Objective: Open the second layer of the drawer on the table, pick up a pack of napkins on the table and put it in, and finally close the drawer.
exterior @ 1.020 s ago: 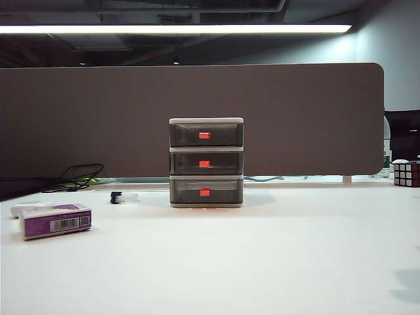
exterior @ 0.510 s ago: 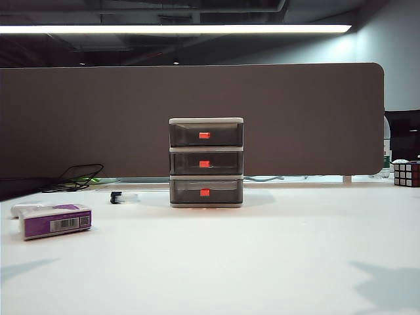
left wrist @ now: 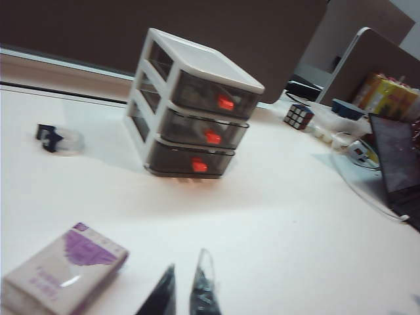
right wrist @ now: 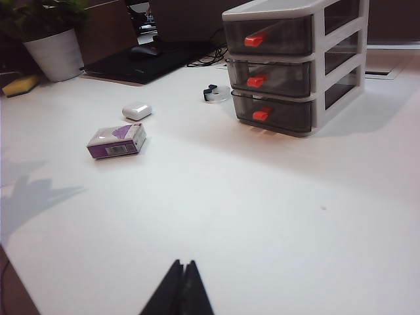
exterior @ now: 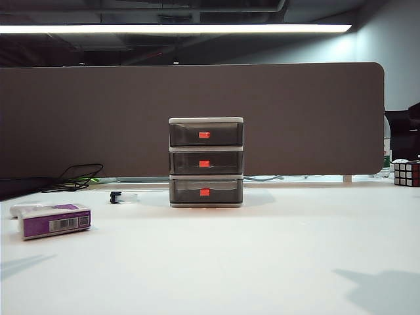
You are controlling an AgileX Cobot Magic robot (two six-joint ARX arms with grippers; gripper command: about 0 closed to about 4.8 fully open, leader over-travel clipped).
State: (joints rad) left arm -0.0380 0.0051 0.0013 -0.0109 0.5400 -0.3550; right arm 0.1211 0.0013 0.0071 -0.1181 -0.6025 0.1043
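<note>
The drawer (exterior: 206, 163) stands at the middle of the white table (exterior: 262, 262), all three layers pushed in. Its second layer (exterior: 220, 162) is the middle one, with a red tab. The purple pack of napkins (exterior: 54, 221) lies flat at the far left. Neither gripper shows in the exterior view, only their shadows at the front edge. In the left wrist view my left gripper (left wrist: 188, 259) hovers above the table beside the napkins (left wrist: 65, 269), its tips slightly apart and empty, the drawer (left wrist: 197, 108) well ahead. My right gripper (right wrist: 184, 262) is shut and empty, far from the drawer (right wrist: 295, 62) and napkins (right wrist: 117, 141).
A white oblong object (exterior: 23, 209) lies just behind the napkins. A small black-and-clear item (exterior: 121, 196) sits left of the drawer. A Rubik's cube (exterior: 407, 173) is at the far right. A brown partition (exterior: 98, 118) closes the back. A laptop (left wrist: 397, 164) and potted plant (right wrist: 56, 49) lie off to the sides.
The arm shadows at the front corners of the table have grown and slid inward, most of all on the right. Drawer and napkins have not moved.
</note>
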